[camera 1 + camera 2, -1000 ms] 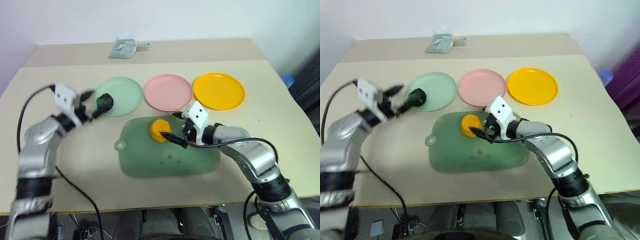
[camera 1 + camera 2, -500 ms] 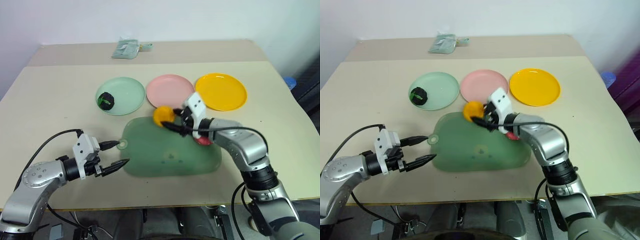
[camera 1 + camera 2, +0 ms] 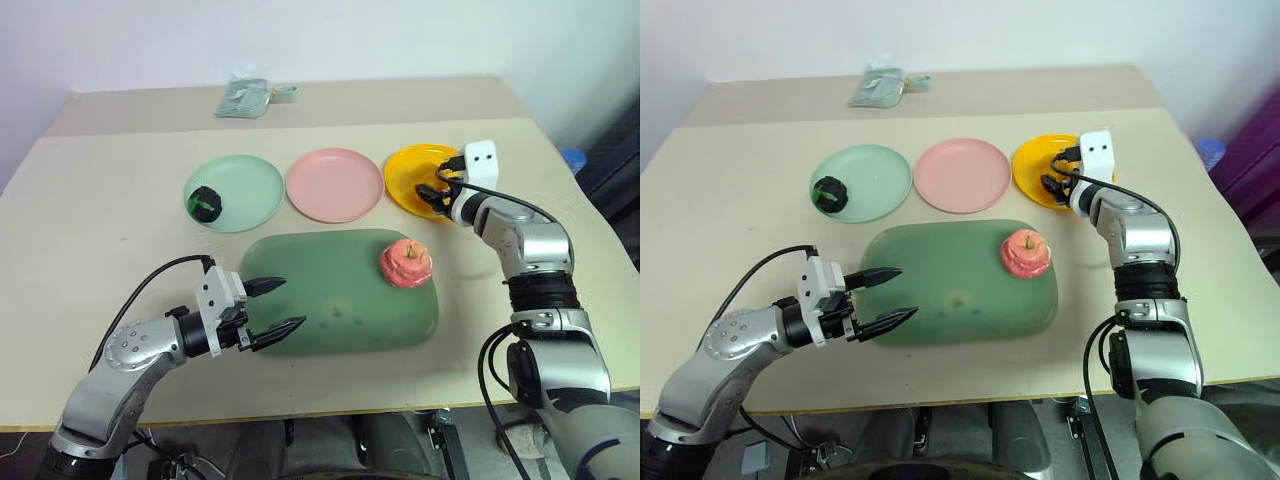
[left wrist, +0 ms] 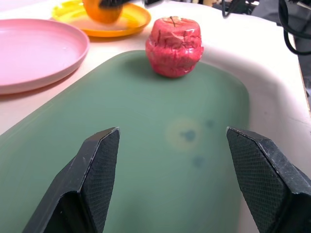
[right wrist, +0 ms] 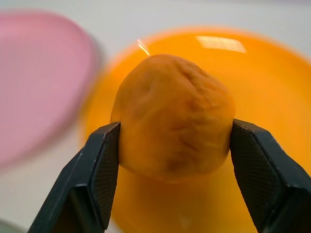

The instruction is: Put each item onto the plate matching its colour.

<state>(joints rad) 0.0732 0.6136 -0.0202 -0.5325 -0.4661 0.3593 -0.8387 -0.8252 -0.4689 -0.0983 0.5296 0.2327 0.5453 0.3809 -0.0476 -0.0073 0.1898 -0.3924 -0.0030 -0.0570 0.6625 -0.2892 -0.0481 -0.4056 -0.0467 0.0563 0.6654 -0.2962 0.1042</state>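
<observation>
Right tool [image 5: 170, 145] – orange fruit [image 5: 172, 131] above yellow plate [image 5: 272, 87]

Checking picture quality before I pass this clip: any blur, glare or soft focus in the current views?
Right wrist view: the orange fruit is soft and blurred, and the yellow plate and pink plate behind it are out of focus, with a glare patch on the yellow plate's rim. Left wrist view: the red apple and green board are clear. Head views: even light, soft shadows, no motion blur.
</observation>
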